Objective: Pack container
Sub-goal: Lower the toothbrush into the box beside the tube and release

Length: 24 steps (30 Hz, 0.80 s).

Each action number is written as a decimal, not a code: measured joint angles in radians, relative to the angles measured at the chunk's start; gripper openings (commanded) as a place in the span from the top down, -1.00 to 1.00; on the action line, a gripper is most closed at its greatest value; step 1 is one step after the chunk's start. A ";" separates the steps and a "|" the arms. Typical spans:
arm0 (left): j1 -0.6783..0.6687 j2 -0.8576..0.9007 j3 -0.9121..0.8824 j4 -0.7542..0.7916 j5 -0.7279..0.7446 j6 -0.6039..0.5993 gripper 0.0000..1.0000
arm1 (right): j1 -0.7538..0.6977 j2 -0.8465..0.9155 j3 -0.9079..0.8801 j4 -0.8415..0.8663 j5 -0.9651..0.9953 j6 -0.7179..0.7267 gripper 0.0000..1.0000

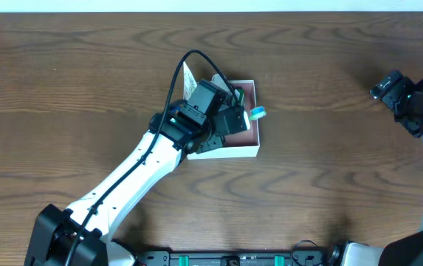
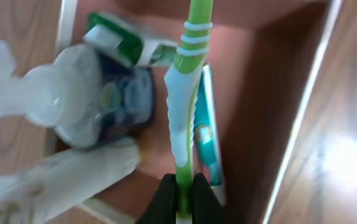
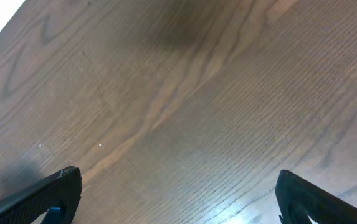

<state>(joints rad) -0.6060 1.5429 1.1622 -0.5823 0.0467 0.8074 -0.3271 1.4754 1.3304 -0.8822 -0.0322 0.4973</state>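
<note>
The container, a square white-walled box with a pink-brown inside, sits mid-table. My left gripper hangs over it, shut on a green and white toothbrush whose head points out past the box's right wall. Inside lie a teal toothpaste tube, a green and white tube and a dark blue round item. A clear bottle and a white tube lean over the left wall. A blue tip pokes past the right wall. My right gripper is open and empty at the table's far right.
The brown wooden table surrounds the container. A white packet corner sticks out behind the left arm at the box's back left. The right wrist view shows only bare wood.
</note>
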 measured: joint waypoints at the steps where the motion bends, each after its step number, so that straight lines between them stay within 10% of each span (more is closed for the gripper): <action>1: 0.000 0.000 0.000 0.000 -0.016 0.002 0.88 | 0.000 0.000 0.000 0.000 0.000 0.000 -0.98; 4: 0.000 0.000 0.000 0.000 -0.050 0.002 0.86 | 0.000 0.000 0.000 0.000 0.000 0.000 -0.98; 8: 0.000 0.000 0.000 0.000 -0.072 0.006 0.07 | 0.000 0.000 0.000 0.000 0.000 0.000 -0.99; 12: 0.000 0.000 0.000 0.001 -0.080 0.008 -0.29 | 0.000 0.000 0.000 0.000 0.000 0.000 -0.99; 23: -0.025 -0.064 0.000 -0.002 -0.080 -0.100 -0.35 | 0.000 0.000 0.000 0.000 0.000 0.000 -0.99; 24: -0.034 -0.089 0.000 -0.004 -0.081 -0.116 -0.96 | 0.000 0.000 0.000 0.000 0.000 0.000 -0.99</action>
<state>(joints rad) -0.6399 1.4540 1.1622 -0.5861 -0.0345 0.6918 -0.3271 1.4754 1.3304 -0.8822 -0.0322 0.4973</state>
